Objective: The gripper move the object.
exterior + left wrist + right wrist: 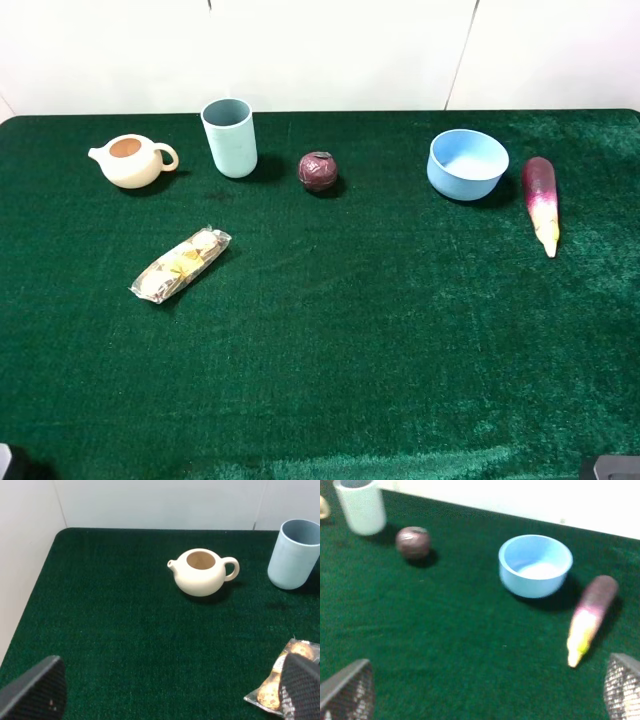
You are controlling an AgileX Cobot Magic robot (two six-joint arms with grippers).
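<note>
The dark maroon round fruit (318, 171) sits on the green cloth at the back middle, just right of the pale blue cup (230, 137). It also shows in the right wrist view (412, 542). Nothing touches it. My left gripper (170, 692) is open and empty, raised at the front left, with its fingers (35, 692) wide apart. My right gripper (485, 692) is open and empty at the front right, far from the fruit. In the high view only the arms' edges show at the bottom corners.
A cream teapot (132, 160) stands at the back left. A wrapped snack pack (181, 265) lies left of centre. A light blue bowl (467, 163) and a purple eggplant with a pale tip (541, 203) are at the back right.
</note>
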